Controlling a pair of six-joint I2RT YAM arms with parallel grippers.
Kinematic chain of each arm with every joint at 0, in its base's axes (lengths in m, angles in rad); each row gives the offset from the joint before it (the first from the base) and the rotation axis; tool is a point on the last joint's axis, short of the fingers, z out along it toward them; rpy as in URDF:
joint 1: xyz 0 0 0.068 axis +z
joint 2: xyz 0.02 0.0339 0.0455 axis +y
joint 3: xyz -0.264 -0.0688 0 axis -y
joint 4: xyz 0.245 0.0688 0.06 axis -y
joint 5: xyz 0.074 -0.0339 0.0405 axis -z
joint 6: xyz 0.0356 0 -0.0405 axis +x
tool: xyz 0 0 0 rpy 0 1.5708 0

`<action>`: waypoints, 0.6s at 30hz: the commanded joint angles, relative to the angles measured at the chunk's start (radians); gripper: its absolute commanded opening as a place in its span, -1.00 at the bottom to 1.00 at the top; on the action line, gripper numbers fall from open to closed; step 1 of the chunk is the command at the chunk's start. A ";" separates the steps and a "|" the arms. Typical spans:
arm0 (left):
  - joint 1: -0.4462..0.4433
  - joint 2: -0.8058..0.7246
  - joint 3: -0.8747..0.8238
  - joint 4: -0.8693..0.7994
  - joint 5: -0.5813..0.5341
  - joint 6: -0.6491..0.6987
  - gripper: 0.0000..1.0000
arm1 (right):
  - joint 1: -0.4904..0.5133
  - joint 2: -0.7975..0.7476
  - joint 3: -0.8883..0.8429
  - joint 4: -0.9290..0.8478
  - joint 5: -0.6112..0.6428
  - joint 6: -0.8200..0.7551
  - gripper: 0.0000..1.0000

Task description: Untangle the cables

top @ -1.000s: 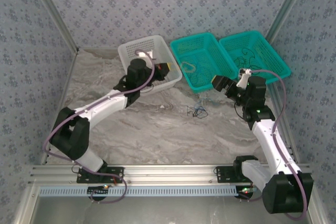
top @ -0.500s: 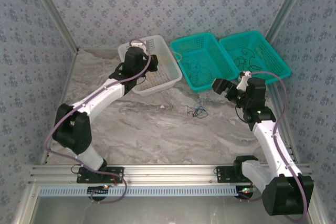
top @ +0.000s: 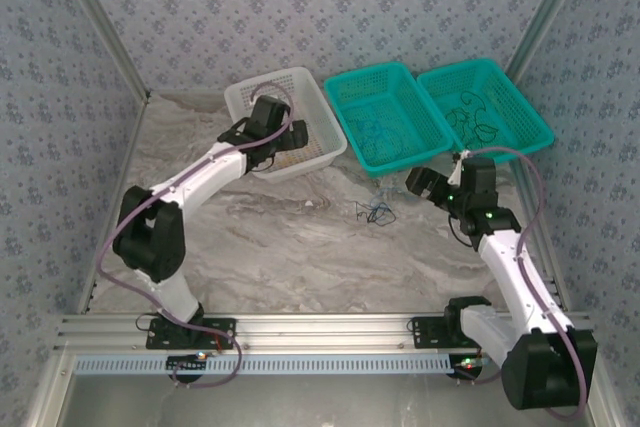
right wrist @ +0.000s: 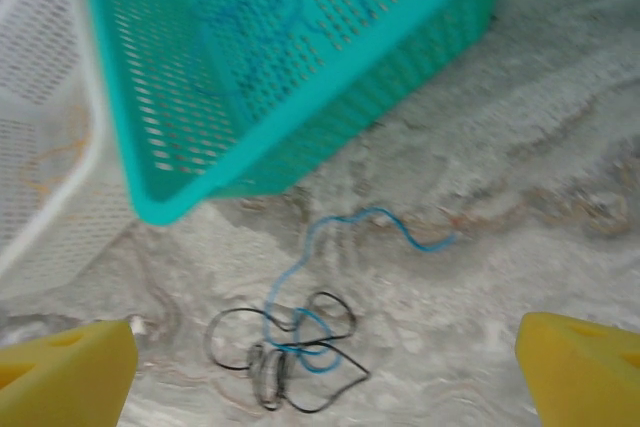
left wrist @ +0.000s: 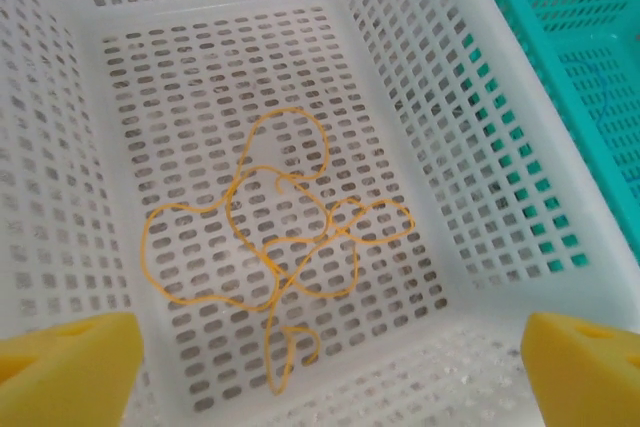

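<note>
A tangle of blue and black cables [right wrist: 290, 342] lies on the marble table, small in the top view as the cables [top: 375, 212]. My right gripper [right wrist: 325, 377] hovers open above and just right of the tangle, with nothing between its yellow fingertips [right wrist: 585, 367]; from above the right gripper [top: 418, 183] is to the right of the clump. A loose yellow cable [left wrist: 280, 247] rests on the floor of the white basket [left wrist: 420, 97]. My left gripper [left wrist: 325, 377] hangs open over it, empty, and from above the left gripper [top: 292, 137] is over the white basket [top: 240, 97].
Two teal baskets stand at the back right. The middle one [top: 345, 82] holds a blue cable [right wrist: 270, 27] and its corner [right wrist: 160, 207] lies close behind the tangle. The right one [top: 530, 127] holds black cables [top: 475, 112]. Patterned walls enclose the table [top: 300, 257].
My left gripper swung across the white basket, opened and let the yellow cable drop into it. My right gripper drifted slightly nearer, towards the tangle, staying open.
</note>
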 commanded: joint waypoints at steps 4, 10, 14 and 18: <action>-0.009 -0.151 -0.108 0.125 0.032 -0.018 0.99 | 0.006 0.175 -0.014 -0.006 0.077 -0.013 0.52; -0.008 -0.178 -0.153 0.193 0.054 -0.036 0.99 | 0.043 0.374 0.040 0.079 0.109 -0.050 0.40; -0.009 -0.179 -0.156 0.193 0.053 -0.036 0.98 | 0.055 0.502 0.067 0.136 0.179 -0.073 0.23; -0.009 -0.183 -0.161 0.189 0.054 -0.033 0.99 | 0.055 0.570 0.084 0.187 0.188 -0.074 0.10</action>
